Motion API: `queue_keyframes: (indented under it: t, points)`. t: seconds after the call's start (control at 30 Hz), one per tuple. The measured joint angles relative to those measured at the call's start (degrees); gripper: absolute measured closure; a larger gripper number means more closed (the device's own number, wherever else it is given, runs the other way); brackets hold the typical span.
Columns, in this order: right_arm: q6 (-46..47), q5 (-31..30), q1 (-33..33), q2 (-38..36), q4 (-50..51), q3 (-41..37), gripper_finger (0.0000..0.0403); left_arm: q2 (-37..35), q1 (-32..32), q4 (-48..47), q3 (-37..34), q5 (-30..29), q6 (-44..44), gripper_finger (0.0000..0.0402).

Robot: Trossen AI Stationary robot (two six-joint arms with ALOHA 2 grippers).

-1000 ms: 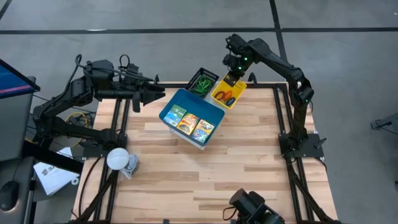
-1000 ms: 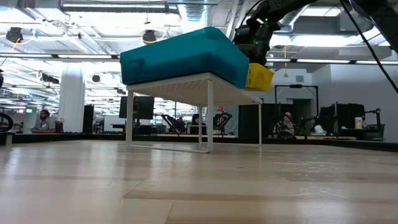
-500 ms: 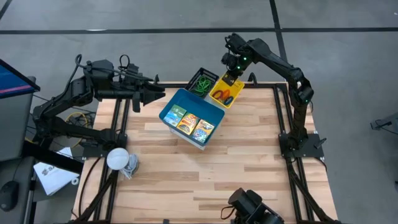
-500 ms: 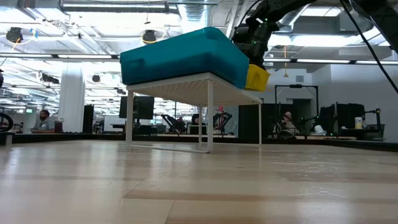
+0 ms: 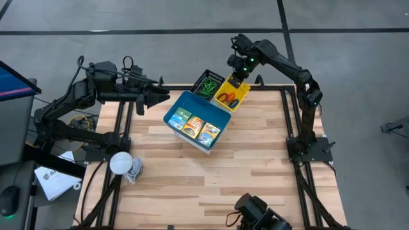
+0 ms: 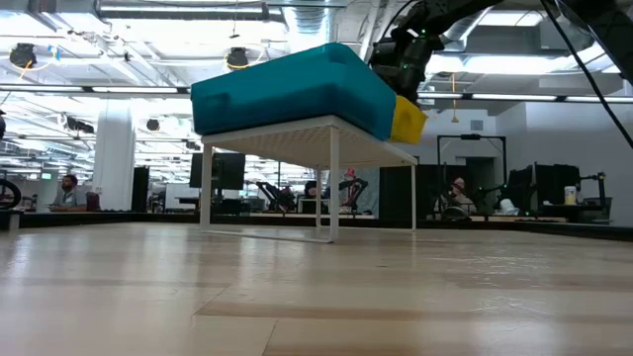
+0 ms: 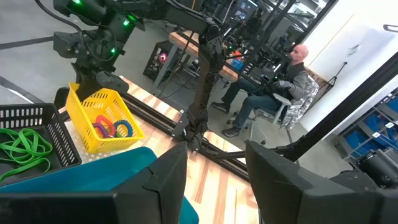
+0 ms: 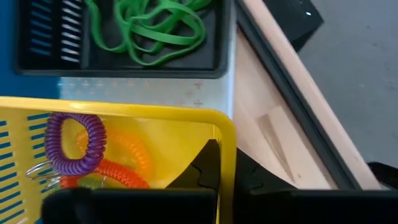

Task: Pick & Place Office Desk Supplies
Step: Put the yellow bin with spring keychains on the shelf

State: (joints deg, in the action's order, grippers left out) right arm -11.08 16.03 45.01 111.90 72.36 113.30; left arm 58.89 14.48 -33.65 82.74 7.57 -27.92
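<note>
The yellow mesh tray point(image 5: 231, 94) with purple and orange coiled bands point(image 8: 81, 149) sits at the table's far edge, held by my right gripper point(image 5: 238, 78). Next to it is the black mesh tray point(image 5: 208, 84) with green rubber bands point(image 8: 155, 28). The blue tray point(image 5: 197, 121) holds three crayon packs point(image 5: 193, 124). In the low view the blue tray point(image 6: 297, 89) and yellow tray point(image 6: 407, 117) sit up on a white rack point(image 6: 321, 133). My left gripper point(image 5: 163, 97) hovers open left of the blue tray, touching nothing. My right gripper holds the yellow tray by the rim of its far wall point(image 8: 227, 155), near a corner. One finger point(image 8: 208, 165) is inside the tray and one point(image 8: 261, 180) outside. The fingers come from above, pointing down. The tray is tilted; whether it is lifted clear of the rack I cannot tell.
A white bulb-like object point(image 5: 121, 163) lies near the table's left edge. The near half of the wooden table point(image 5: 243, 172) is bare. A seated person point(image 7: 280, 81) shows beyond the table. Black frame rails point(image 5: 291, 121) run along the table's sides.
My right gripper has shifted the yellow tray a little toward the black tray and slightly up, still shut on its rim.
</note>
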Motion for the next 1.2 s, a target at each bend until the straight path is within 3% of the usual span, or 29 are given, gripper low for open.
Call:
queue_keyframes:
  t: [1.2]
  points:
    - [0.0, 0.3, -0.4, 0.0, -0.1, 0.0, 0.0339, 0.0, 0.0, -0.5, 0.0, 0.1, 0.6, 0.0243]
